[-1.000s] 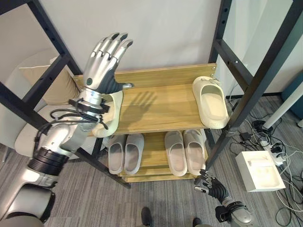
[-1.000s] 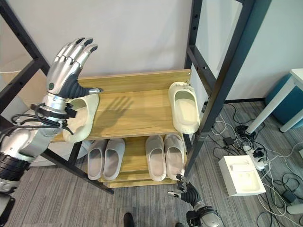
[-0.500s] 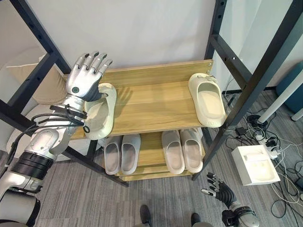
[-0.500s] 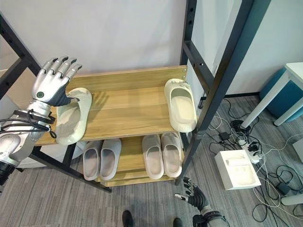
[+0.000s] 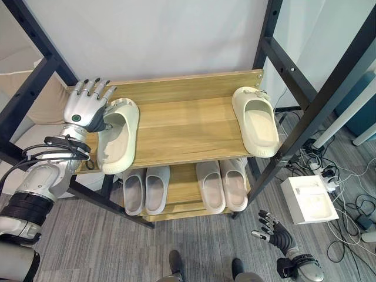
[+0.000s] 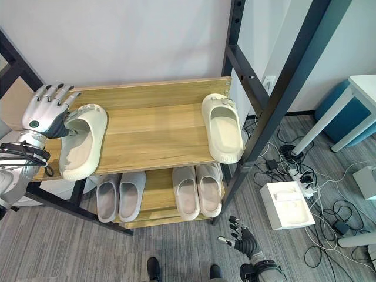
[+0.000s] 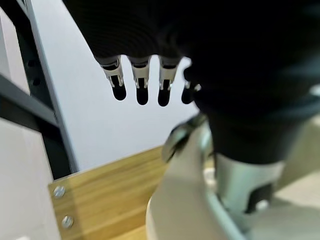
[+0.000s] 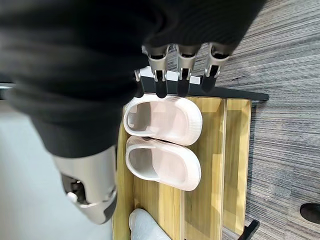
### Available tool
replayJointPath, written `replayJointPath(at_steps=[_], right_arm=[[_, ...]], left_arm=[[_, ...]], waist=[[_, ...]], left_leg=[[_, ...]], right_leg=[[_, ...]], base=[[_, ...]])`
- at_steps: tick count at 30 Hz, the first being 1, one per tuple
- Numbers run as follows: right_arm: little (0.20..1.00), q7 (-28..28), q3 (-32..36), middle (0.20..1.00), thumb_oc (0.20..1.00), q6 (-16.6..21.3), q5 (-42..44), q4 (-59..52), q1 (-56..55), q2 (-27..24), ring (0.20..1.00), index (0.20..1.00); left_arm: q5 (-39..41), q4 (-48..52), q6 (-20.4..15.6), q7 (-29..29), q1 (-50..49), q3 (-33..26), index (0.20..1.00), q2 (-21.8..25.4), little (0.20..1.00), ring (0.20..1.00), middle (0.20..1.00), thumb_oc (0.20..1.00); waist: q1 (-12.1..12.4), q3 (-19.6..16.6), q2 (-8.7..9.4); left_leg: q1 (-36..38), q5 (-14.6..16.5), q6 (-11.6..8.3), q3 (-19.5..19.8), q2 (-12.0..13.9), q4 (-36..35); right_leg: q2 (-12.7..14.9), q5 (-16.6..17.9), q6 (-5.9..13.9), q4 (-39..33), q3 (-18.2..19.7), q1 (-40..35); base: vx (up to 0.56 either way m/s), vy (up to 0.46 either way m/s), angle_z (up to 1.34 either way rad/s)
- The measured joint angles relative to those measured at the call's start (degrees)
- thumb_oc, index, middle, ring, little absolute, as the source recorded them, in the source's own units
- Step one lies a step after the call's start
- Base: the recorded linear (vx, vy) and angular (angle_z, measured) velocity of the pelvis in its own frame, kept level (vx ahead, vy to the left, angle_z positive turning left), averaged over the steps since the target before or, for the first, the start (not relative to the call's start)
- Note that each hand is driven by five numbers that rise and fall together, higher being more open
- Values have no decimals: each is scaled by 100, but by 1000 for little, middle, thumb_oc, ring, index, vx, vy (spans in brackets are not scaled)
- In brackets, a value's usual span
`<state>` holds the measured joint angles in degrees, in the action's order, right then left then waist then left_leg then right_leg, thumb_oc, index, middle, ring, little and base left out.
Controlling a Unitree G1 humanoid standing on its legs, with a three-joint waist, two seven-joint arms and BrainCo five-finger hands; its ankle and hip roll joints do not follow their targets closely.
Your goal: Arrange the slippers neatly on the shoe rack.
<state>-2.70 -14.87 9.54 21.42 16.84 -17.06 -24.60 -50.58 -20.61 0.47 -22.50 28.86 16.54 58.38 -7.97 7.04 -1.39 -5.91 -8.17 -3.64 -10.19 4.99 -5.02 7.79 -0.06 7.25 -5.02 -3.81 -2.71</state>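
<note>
The wooden shoe rack (image 5: 188, 126) has three shelves. A cream slipper (image 5: 117, 134) lies at the left end of the top shelf, its heel just over the front edge. My left hand (image 5: 85, 106) is beside its toe, open with fingers straight and the thumb (image 7: 235, 185) at the slipper's (image 7: 185, 210) opening. Its mate (image 5: 255, 120) lies at the right end of the same shelf. My right hand (image 5: 276, 234) hangs low over the floor, open and holding nothing. In the right wrist view its fingers (image 8: 182, 65) point at the pale pair (image 8: 162, 137) below.
The middle shelf holds a grey pair (image 5: 145, 188) and a pale pair (image 5: 222, 185). Black frame posts (image 5: 305, 108) stand at both ends of the rack. A white box (image 5: 308, 200) and cables lie on the floor to the right. A beige cushion (image 5: 41, 103) sits at the left.
My left hand has come down from high above the shelf to the left slipper's toe. The camera has shifted. My right hand stays low by the floor.
</note>
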Motion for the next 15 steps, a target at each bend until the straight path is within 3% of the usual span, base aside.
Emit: replayJointPath(at_steps=[1, 2, 8, 15], right_arm=[[1000, 0, 0, 1000, 1000, 0, 1, -40, -19, 0, 1000, 1000], [1000, 7, 7, 1000, 1000, 3, 0, -180, -34, 3, 1000, 1000], [1000, 71, 30, 1000, 1000, 2, 0, -232, -75, 21, 1000, 1000], [1000, 128, 33, 1000, 1000, 6, -1, -232, -72, 40, 1000, 1000]], left_arm=[[-9, -169, 68, 2, 157, 147, 671, 0, 671, 671, 671, 671], [-5, -382, 156, 1, 269, 223, 200, -41, 200, 200, 200, 200], [272, -679, 334, -9, 476, 307, 200, -66, 200, 200, 200, 200], [452, -268, 321, -99, 477, 238, 200, -185, 200, 200, 200, 200]], waist=[[-5, 4, -6], [-59, 29, -24], [-137, 109, -26], [-106, 161, 31]], left_leg=[[-3, 1, -1, -1, 1, 0], [-30, 2, -2, -15, 4, -1], [-144, 7, 7, -224, 16, 0], [-187, 59, -4, -304, 9, 0]], right_leg=[[-1, 0, 0, 0, 2, 6], [-1, 1, 1, 0, 34, 50], [23, 76, 29, 0, 248, 295], [48, 80, 104, -1, 316, 370]], base=[[-8, 6, -5], [-25, 16, -8], [-21, 11, -17], [7, -8, -4]])
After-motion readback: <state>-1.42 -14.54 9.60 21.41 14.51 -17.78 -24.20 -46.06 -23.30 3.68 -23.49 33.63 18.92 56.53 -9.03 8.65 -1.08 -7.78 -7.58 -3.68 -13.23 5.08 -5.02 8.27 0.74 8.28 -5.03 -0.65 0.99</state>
